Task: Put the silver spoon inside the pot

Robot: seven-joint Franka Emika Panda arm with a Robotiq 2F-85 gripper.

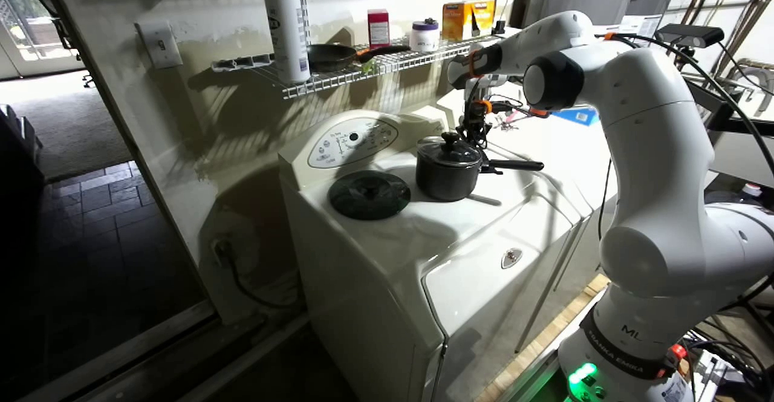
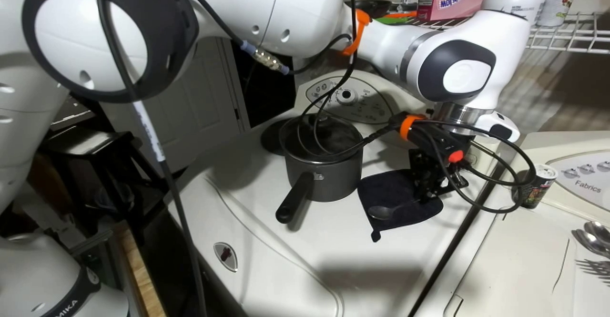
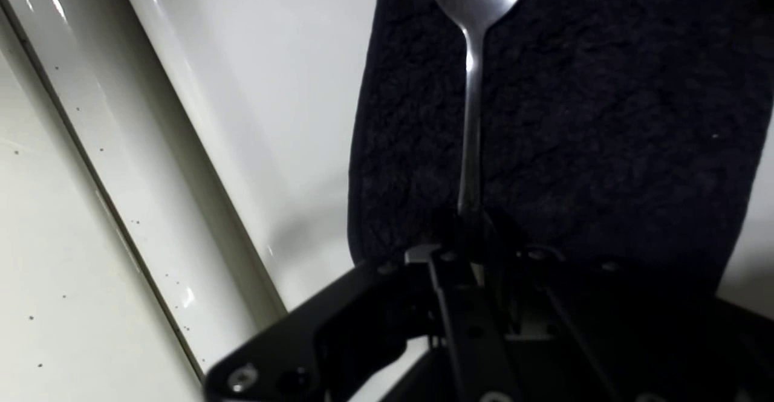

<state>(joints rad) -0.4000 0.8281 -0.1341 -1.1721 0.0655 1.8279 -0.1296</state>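
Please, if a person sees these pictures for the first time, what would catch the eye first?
Probably the big white robot arm, filling the right side of an exterior view. Next, perhaps, the dark grey pot under its glass lid, standing on the white appliance beside a round dark disc. In the wrist view, the silver spoon shines against a dark cloth, its handle between the closed fingers.
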